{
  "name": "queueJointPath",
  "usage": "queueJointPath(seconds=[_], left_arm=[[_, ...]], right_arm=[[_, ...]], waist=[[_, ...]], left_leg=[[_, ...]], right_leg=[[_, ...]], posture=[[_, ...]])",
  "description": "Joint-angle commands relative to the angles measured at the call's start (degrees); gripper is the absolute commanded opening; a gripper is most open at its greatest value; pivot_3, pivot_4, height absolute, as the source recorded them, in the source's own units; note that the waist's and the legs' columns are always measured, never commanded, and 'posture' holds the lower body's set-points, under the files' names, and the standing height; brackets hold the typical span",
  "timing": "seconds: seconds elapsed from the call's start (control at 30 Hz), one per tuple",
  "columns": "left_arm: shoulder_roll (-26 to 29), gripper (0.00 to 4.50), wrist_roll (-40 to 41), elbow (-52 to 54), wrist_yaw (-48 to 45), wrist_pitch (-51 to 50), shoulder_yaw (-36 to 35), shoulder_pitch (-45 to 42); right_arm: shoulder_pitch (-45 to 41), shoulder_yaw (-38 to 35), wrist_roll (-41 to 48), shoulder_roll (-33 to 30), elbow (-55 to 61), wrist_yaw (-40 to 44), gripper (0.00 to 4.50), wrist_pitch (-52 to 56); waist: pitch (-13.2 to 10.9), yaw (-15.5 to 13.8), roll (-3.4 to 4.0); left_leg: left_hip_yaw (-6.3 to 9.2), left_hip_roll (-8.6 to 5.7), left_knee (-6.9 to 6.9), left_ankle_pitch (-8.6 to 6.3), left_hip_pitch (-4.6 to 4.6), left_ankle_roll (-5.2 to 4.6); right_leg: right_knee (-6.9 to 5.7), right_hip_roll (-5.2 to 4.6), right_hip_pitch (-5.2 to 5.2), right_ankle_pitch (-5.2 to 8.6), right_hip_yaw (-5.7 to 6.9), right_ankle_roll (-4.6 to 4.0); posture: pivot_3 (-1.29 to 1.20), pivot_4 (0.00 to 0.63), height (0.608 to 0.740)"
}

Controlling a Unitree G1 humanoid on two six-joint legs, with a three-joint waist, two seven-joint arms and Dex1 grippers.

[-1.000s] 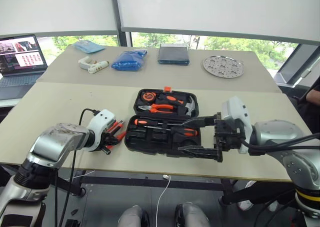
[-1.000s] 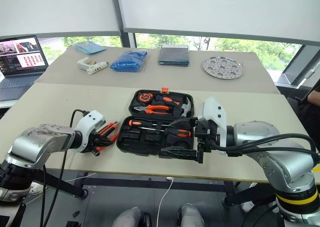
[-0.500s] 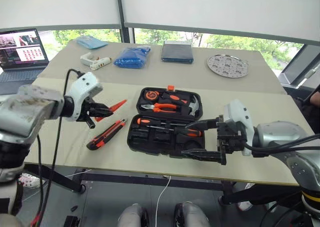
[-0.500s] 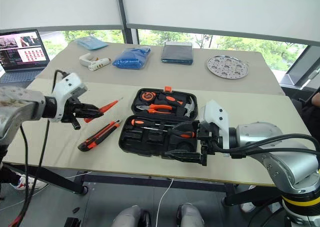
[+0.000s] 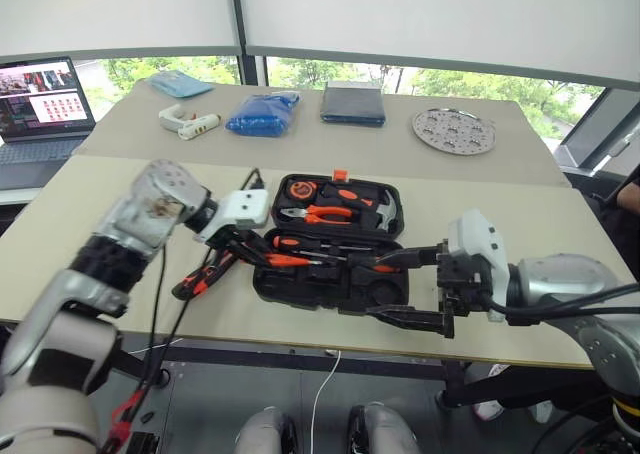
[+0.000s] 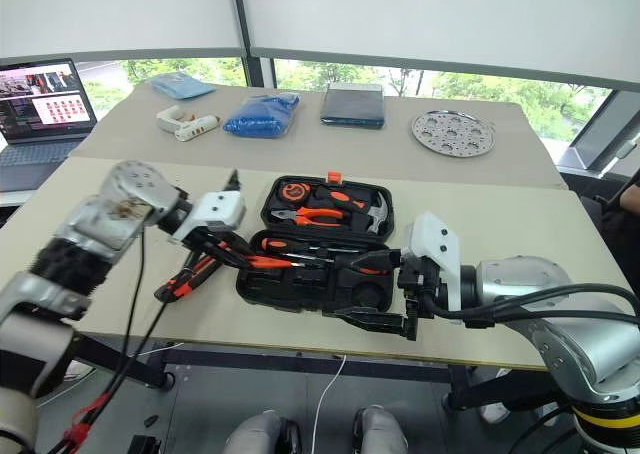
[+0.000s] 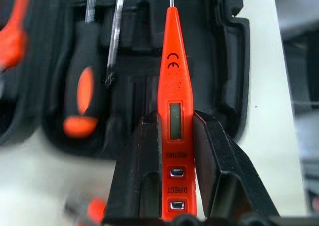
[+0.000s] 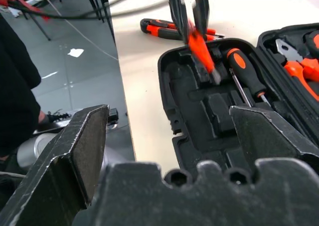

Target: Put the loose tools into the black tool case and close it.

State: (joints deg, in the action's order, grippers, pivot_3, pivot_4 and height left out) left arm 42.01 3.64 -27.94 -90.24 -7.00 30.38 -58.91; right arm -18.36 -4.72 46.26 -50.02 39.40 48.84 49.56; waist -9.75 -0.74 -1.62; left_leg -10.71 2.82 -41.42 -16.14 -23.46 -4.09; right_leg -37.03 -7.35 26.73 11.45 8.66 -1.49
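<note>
Over the black tool case (image 5: 330,274), left fingers (image 7: 149,176) now clamp the slim orange tool (image 7: 172,111); right fingers (image 8: 75,151) stay spread, empty.

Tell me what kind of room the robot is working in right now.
Probably an office or lab by a window: beige tables, an open laptop at the far left, roller blinds over glass with trees outside, and a tool case laid out as test props.

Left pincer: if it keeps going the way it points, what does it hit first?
Likely the open case. The left pincer is shut on the slim orange tool, whose tip aims into the case's moulded slots beside a seated screwdriver. The tool's tip would probably touch before the pincer; depth is uncertain.
</note>
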Motion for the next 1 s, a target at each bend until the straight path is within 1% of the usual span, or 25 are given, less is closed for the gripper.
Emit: queueJointPath(seconds=[0.03,0.23,0.33,0.57,0.8,0.83,0.87,0.9,0.93,1.0], left_arm=[[-3.67,0.43,-3.34,-7.27,-0.36,5.61,-0.73,-3.94],[-9.84,0.43,-7.31,-16.68,0.65,9.23,-1.09,-7.29],[-11.83,0.43,-8.15,-18.74,0.27,7.44,-1.59,-8.14],[-13.38,0.43,-11.53,-19.55,1.78,0.92,-1.33,-8.93],[-12.88,0.43,-10.37,-16.04,-0.24,-2.29,-3.01,-7.74],[-12.77,1.43,-9.69,-15.17,-0.93,-2.59,-3.53,-7.49],[-12.46,1.55,-8.80,-14.19,-1.55,-2.67,-3.78,-7.23],[-11.85,1.86,-7.42,-12.98,-1.98,-2.91,-3.69,-6.92],[-10.73,2.30,-5.00,-11.34,-2.22,-2.99,-4.03,-6.40],[-8.74,2.95,-1.28,-8.96,-2.26,-3.41,-4.40,-5.77]], right_arm=[[1.12,-3.03,1.53,-0.12,2.62,-2.12,4.50,-0.21],[2.51,-4.17,2.53,-0.09,3.53,-4.22,4.50,-0.14],[2.89,-4.49,3.02,-0.26,3.68,-5.04,4.50,-0.28],[3.25,-4.59,3.14,-0.23,3.36,-6.24,4.50,-0.79],[2.54,-4.11,3.29,0.10,2.71,-6.57,4.50,-0.91],[2.45,-4.01,3.31,0.12,2.65,-6.53,4.50,-0.93],[2.36,-3.90,3.30,0.12,2.61,-6.48,4.50,-0.94],[2.27,-3.81,3.30,0.12,2.56,-6.44,4.50,-0.94],[2.17,-3.72,3.35,0.12,2.51,-6.36,4.50,-0.91],[2.04,-3.62,3.50,0.09,2.43,-6.22,4.50,-0.83]], waist=[[0.00,0.11,0.00],[0.00,0.07,0.00],[0.00,0.06,-0.01],[0.00,0.05,-0.01],[0.01,0.09,-0.01],[0.01,0.09,-0.01],[0.01,0.09,-0.01],[0.01,0.11,-0.01],[0.01,0.14,-0.01],[0.01,0.31,-0.01]], left_leg=[[0.00,0.00,-0.04,-0.02,0.00,-0.04],[0.02,0.01,-0.38,-0.17,-0.29,-0.30],[0.02,-0.02,-0.45,-0.22,-0.31,-0.38],[0.02,-0.01,-0.47,-0.24,-0.31,-0.43],[0.03,0.00,-0.48,-0.25,-0.30,-0.45],[0.04,0.00,-0.49,-0.25,-0.31,-0.45],[0.04,0.00,-0.48,-0.25,-0.31,-0.45],[0.04,-0.01,-0.48,-0.25,-0.32,-0.45],[0.04,-0.01,-0.48,-0.25,-0.33,-0.45],[0.04,-0.01,-0.48,-0.25,-0.34,-0.45]], right_leg=[[0.00,0.00,0.00,0.00,0.00,0.00],[-0.02,-0.01,0.11,-0.08,0.05,0.12],[0.00,-0.06,0.09,-0.12,0.04,0.20],[0.00,-0.06,0.08,-0.14,0.01,0.24],[-0.02,-0.06,0.08,-0.16,-0.01,0.25],[-0.02,-0.07,0.08,-0.16,-0.01,0.25],[-0.02,-0.06,0.08,-0.16,-0.01,0.25],[-0.02,-0.07,0.09,-0.16,-0.02,0.25],[-0.01,-0.06,0.10,-0.16,-0.02,0.25],[-0.01,-0.06,0.12,-0.16,-0.02,0.25]], posture=[[0.00,0.150,0.718],[0.00,0.150,0.718],[0.00,0.150,0.718],[0.00,0.150,0.718],[0.00,0.150,0.718],[0.00,0.150,0.718],[0.00,0.150,0.718],[0.00,0.150,0.718],[0.00,0.150,0.718],[0.00,0.150,0.718]])
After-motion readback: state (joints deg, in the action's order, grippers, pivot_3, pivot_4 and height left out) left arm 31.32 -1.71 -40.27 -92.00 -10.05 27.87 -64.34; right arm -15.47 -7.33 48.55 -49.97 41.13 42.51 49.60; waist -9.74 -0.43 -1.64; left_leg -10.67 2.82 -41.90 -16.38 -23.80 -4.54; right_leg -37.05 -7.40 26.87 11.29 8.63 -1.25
